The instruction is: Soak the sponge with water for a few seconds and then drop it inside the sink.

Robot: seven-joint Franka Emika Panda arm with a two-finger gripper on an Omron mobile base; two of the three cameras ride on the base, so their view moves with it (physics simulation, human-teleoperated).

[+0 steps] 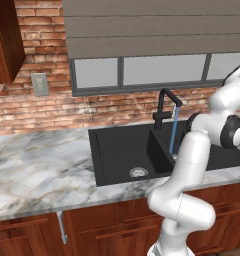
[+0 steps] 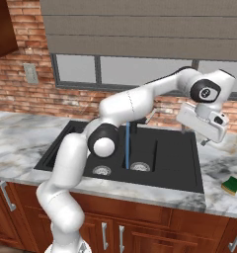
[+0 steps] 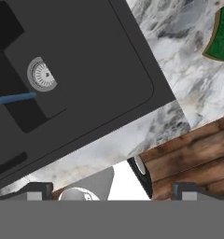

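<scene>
Yellow rectangular sponge with dark green scrubbing face [image 2: 233, 185] lies on the marble counter [image 2: 21, 133] right of the matte black double-basin sink [image 2: 177, 170], well apart from the thin light-blue water stream [image 2: 127, 146] falling into the sink. Two-finger gripper [image 2: 205, 142] hovers above the sink's right edge, fingers spread wide, holding nothing. Judgement: reach further right, descend squarely over the sponge, straddle its short sides before closing.

The white arm arches up and rightward, its empty pincer [image 2: 205, 141] spread wide and pointing downward.
</scene>
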